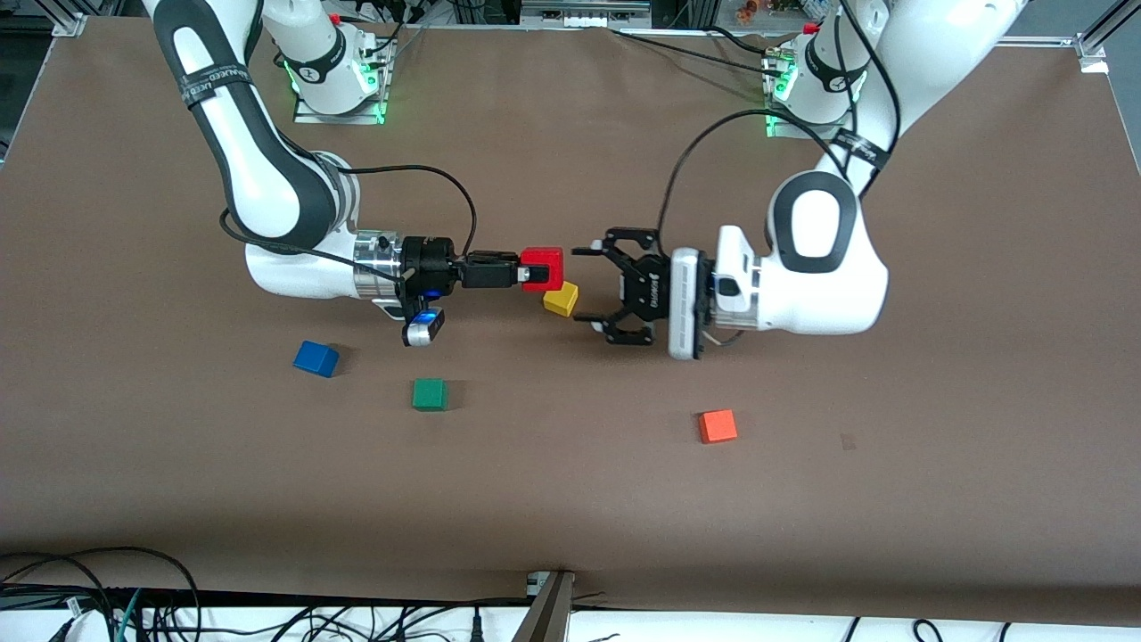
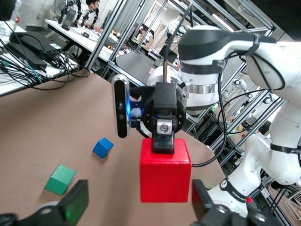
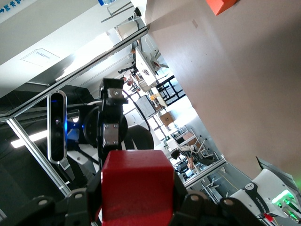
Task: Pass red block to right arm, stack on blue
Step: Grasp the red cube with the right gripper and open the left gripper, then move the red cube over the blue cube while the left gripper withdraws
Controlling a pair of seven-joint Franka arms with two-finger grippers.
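Observation:
The red block (image 1: 542, 267) hangs in the air over the middle of the table, with my right gripper (image 1: 528, 270) shut on it. In the right wrist view the red block (image 3: 137, 188) fills the space between the right gripper's (image 3: 136, 205) black fingers. My left gripper (image 1: 586, 287) faces it, open, its tips just short of the block. In the left wrist view the left gripper's fingers (image 2: 75, 202) stand wide, with a gap on each side of the red block (image 2: 165, 172). The blue cube (image 1: 316, 358) lies on the table toward the right arm's end.
A yellow cube (image 1: 561, 299) lies on the table just under the two grippers. A green cube (image 1: 430, 394) sits beside the blue one, nearer the front camera. An orange cube (image 1: 718, 426) lies toward the left arm's end. Brown mat (image 1: 570, 499) covers the table.

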